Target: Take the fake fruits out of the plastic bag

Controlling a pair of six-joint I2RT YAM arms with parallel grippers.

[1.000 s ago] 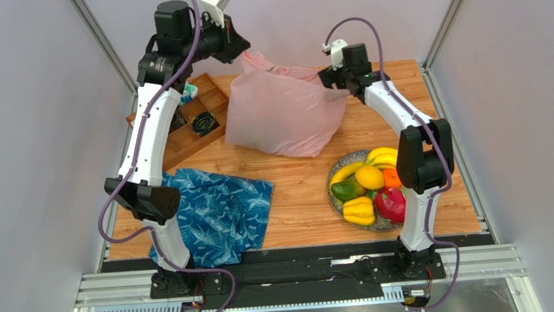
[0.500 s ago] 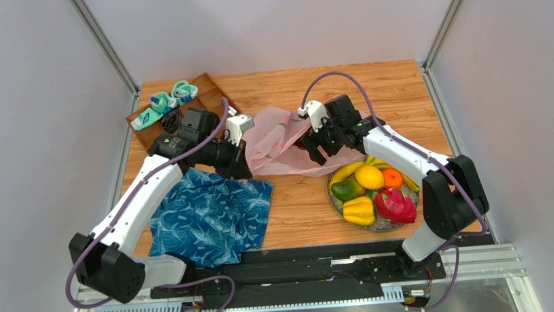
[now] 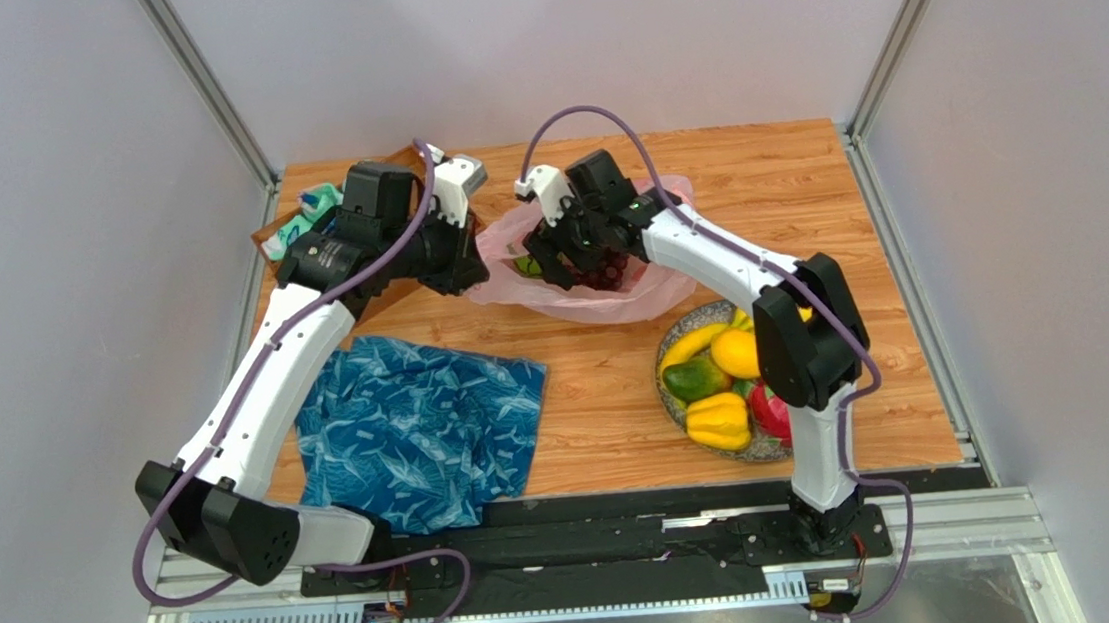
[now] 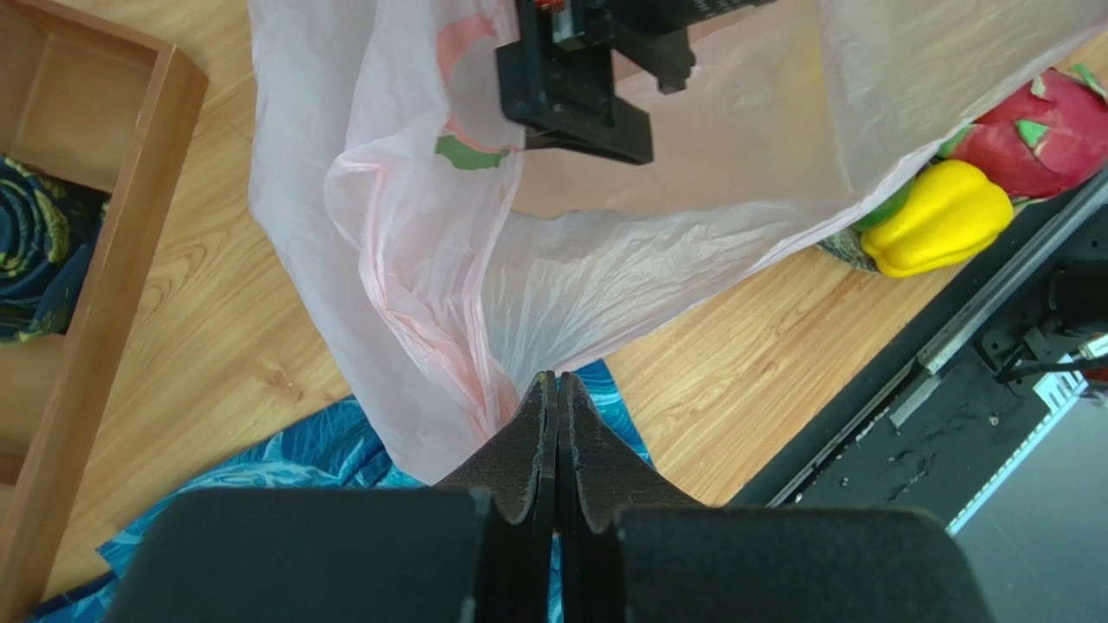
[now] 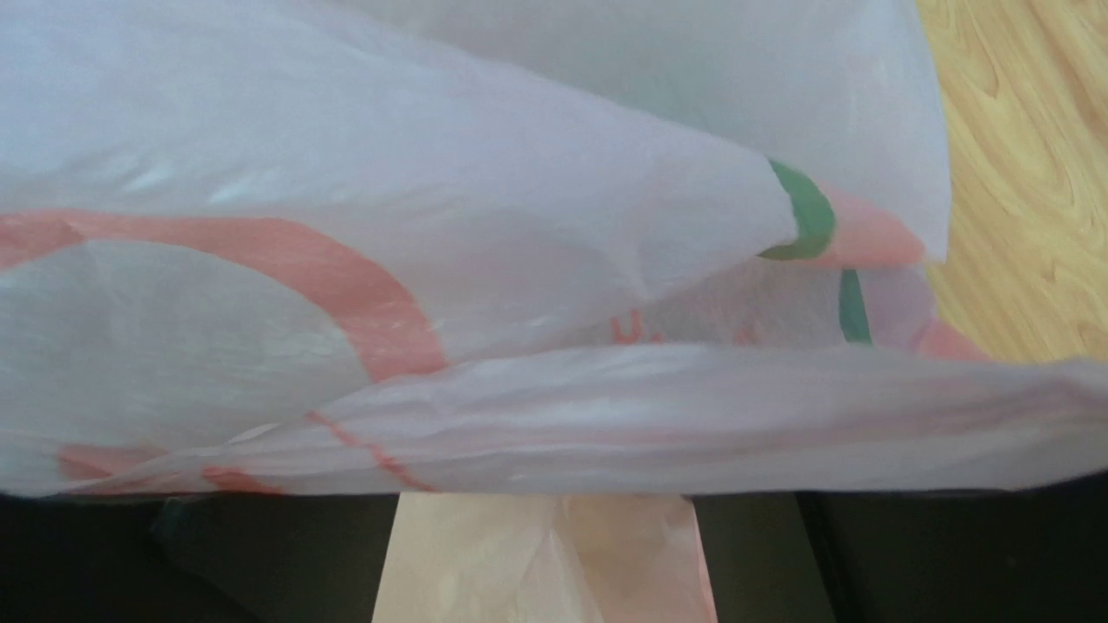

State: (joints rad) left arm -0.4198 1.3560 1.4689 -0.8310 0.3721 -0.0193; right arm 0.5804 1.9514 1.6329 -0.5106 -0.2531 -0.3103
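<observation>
The translucent pale-pink plastic bag lies crumpled at the middle back of the wooden bench, between the two arms. The left gripper has its jaws pressed together, pinching a fold of the bag's thin film at the bag's left edge, just above the blue leaf-patterned cloth. The right gripper is down at the bag from the other side. In its wrist view, crinkled film with red and green print fills nearly the whole picture, and the jaws stand spread with film hanging in the gap between them. Whether they touch anything inside the bag cannot be told. To the right of the bag, near the front of the bench, sits a plate of fake fruits. On it are a yellow banana, a round yellow fruit, a green fruit, a yellow pepper and a magenta dragon fruit, which the right arm partly hides in the top view. A wooden compartment tray stands at the back left corner, holding dark patterned cloth.
</observation>
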